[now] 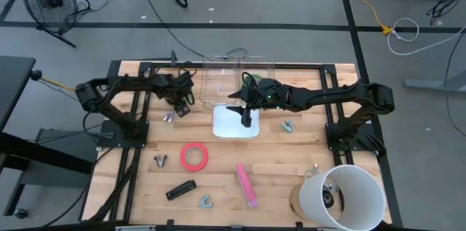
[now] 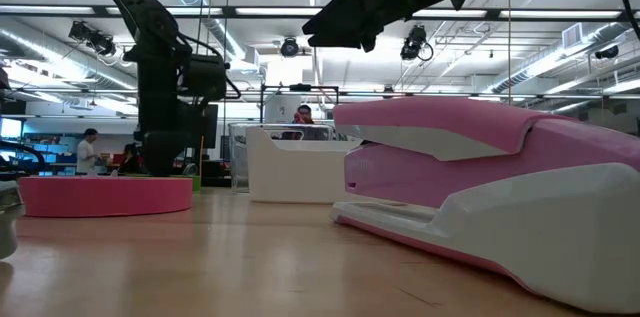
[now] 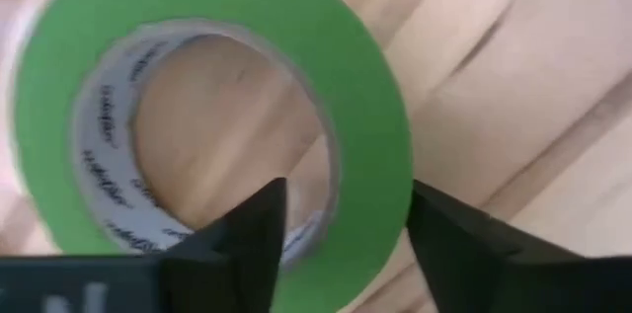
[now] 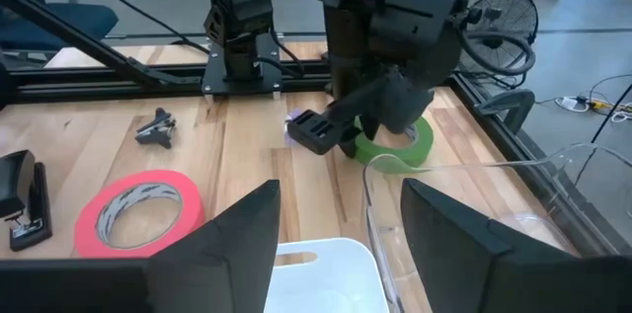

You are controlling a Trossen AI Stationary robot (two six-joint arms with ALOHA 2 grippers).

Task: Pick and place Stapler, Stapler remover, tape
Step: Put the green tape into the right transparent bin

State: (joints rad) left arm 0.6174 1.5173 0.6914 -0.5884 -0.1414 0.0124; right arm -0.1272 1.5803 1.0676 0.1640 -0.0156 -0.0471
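Left wrist view: my left gripper [image 3: 341, 244] straddles the green tape roll [image 3: 212, 116], not clenched.
Roll lies flat on the surface [image 1: 218, 180] at ten o'clock; my right gripper [image 1: 246, 118], released, hovers over the white tray [image 1: 226, 130].

Your two arms are matte black, built of slim jointed links on blocky bases. Green lights glow on the right arm [image 1: 320, 98]. The left arm [image 1: 124, 92] trails black cabling; each ends in two dark, wedge-shaped fingers [image 4: 247, 244].

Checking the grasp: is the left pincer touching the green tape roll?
Cannot tell. The left wrist view shows the left pincer straddling the green tape roll's band, but no plain contact or gap.
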